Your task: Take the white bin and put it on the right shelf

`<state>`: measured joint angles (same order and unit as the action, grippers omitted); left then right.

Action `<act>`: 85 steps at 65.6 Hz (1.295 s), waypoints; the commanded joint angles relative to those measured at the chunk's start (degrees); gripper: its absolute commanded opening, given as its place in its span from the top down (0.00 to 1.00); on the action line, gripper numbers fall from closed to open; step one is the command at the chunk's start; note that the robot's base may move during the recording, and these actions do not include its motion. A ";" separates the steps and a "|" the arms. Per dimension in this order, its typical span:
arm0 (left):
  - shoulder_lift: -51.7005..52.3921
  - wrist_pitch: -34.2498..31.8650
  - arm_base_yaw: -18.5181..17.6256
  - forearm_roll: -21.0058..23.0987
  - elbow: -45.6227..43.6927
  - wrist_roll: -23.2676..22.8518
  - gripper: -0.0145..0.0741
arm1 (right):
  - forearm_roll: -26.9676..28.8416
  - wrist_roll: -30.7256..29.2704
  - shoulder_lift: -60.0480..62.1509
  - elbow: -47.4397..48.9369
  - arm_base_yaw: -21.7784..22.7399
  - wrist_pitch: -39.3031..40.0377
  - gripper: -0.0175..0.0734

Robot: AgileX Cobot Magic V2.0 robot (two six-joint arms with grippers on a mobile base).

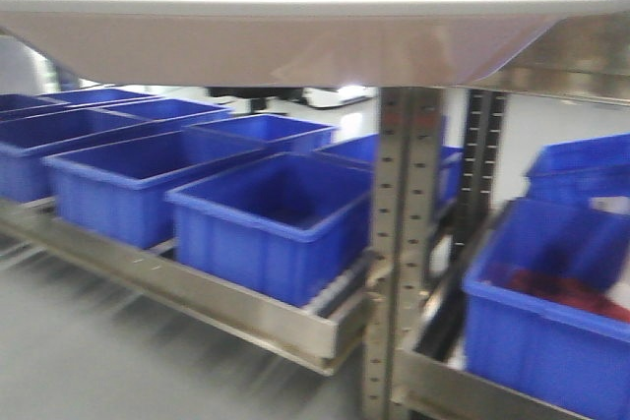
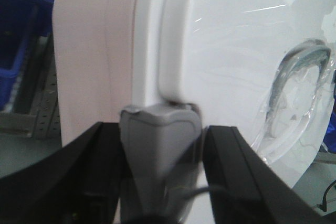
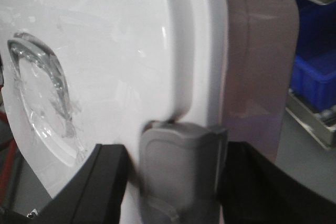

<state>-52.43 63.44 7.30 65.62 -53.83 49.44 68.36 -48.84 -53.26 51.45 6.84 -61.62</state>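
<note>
The white bin (image 1: 276, 36) hangs in the air and fills the top of the front view, its pinkish side wall facing me under the white lid rim. In the left wrist view the lid (image 2: 236, 40) is very close, and my left gripper (image 2: 161, 137) is shut on the grey latch (image 2: 160, 124) at the bin's end. My right gripper (image 3: 181, 153) is likewise shut on the grey latch (image 3: 181, 156) at the opposite end of the bin (image 3: 115, 40). A shiny steel rail of the right shelf (image 1: 576, 61) shows just behind the bin's right corner.
Several blue open crates (image 1: 271, 218) stand in rows on the lower left steel shelf (image 1: 226, 307). A perforated upright (image 1: 399, 243) splits the rack. To its right sit more blue crates (image 1: 546, 312), one holding red things. Grey floor lies at the lower left.
</note>
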 commanded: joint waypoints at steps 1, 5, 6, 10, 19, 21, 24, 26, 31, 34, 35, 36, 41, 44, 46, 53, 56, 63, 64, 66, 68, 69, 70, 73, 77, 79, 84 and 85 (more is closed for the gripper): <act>0.83 11.12 -1.36 10.08 -1.77 0.48 0.63 | 13.11 -0.72 1.22 1.97 -1.26 -10.92 0.34; 0.83 11.12 -1.36 10.08 -1.77 0.48 0.63 | 13.11 -0.72 1.22 1.97 -1.26 -10.92 0.34; 0.83 11.12 -1.36 10.08 -1.77 0.48 0.63 | 13.11 -0.72 1.22 1.97 -1.26 -10.92 0.34; 0.83 11.12 -1.36 10.08 -1.77 0.48 0.63 | 13.11 -0.72 1.22 1.97 -1.26 -10.92 0.34; 0.83 11.12 -1.36 10.08 -1.77 0.48 0.63 | 13.11 -0.72 1.22 1.97 -1.26 -10.92 0.34; 0.83 11.12 -1.36 10.08 -1.77 0.48 0.63 | 13.11 -0.72 1.22 1.97 -1.26 -10.92 0.34; 0.83 11.12 -1.36 10.08 -1.77 0.48 0.63 | 13.11 -0.72 1.22 1.97 -1.26 -10.92 0.34; 0.83 11.12 -1.36 10.08 -1.77 0.48 0.63 | 13.11 -0.72 1.22 1.97 -1.26 -10.92 0.34; 0.83 11.12 -1.36 10.08 -1.77 0.48 0.63 | 13.11 -0.72 1.22 1.97 -1.26 -10.92 0.34; 0.83 11.12 -1.36 10.08 -1.77 0.48 0.63 | 13.11 -0.72 1.22 1.97 -1.26 -10.92 0.34; 0.83 11.12 -1.36 10.08 -1.77 0.48 0.63 | 13.11 -0.72 1.22 1.97 -1.26 -10.92 0.34; 0.83 11.12 -1.36 10.08 -1.77 0.48 0.63 | 13.11 -0.72 1.22 1.97 -1.26 -10.92 0.34; 0.83 11.12 -1.36 10.08 -1.77 0.48 0.63 | 13.11 -0.72 1.22 1.97 -1.26 -10.92 0.34; 0.83 11.12 -1.36 10.08 -1.77 0.48 0.63 | 13.11 -0.72 1.22 1.97 -1.26 -10.92 0.34; 0.83 11.12 -1.36 10.08 -1.77 0.48 0.63 | 13.11 -0.72 1.22 1.97 -1.26 -10.92 0.34; 0.83 11.12 -1.36 10.08 -1.77 0.48 0.63 | 13.11 -0.72 1.22 1.97 -1.26 -10.92 0.34; 0.83 11.12 -1.36 10.08 -1.77 0.48 0.63 | 13.11 -0.72 1.22 1.97 -1.26 -10.92 0.34; 0.83 11.12 -1.36 10.08 -1.77 0.48 0.63 | 13.11 -0.72 1.22 1.97 -1.26 -10.92 0.34; 0.83 11.12 -1.36 10.08 -1.77 0.48 0.63 | 13.11 -0.72 1.22 1.97 -1.26 -10.92 0.34; 0.83 11.12 -1.36 10.08 -1.77 0.48 0.63 | 13.11 -0.72 1.22 1.97 -1.26 -10.92 0.34; 0.83 11.12 -1.36 10.08 -1.77 0.48 0.63 | 13.11 -0.72 1.22 1.97 -1.26 -10.92 0.34; 0.83 11.12 -1.36 10.08 -1.77 0.48 0.63 | 13.11 -0.72 1.22 1.97 -1.26 -10.92 0.34; 0.83 11.12 -1.36 10.08 -1.77 0.48 0.63 | 13.11 -0.72 1.22 1.97 -1.26 -10.92 0.34; 0.83 11.12 -1.36 10.08 -1.77 0.48 0.63 | 13.11 -0.72 1.22 1.97 -1.26 -10.92 0.34; 0.83 11.12 -1.36 10.08 -1.77 0.48 0.63 | 13.11 -0.72 1.22 1.97 -1.26 -10.92 0.34; 0.83 11.12 -1.36 10.08 -1.77 0.48 0.63 | 13.11 -0.72 1.22 1.97 -1.26 -10.92 0.34; 0.83 11.12 -1.36 10.08 -1.77 0.48 0.63 | 13.11 -0.72 1.22 1.97 -1.26 -10.92 0.34; 0.83 11.12 -1.36 10.08 -1.77 0.48 0.63 | 13.11 -0.72 1.22 1.97 -1.26 -10.92 0.34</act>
<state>-52.43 63.44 7.30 65.62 -53.83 49.44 68.36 -48.84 -53.26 51.45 6.84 -61.62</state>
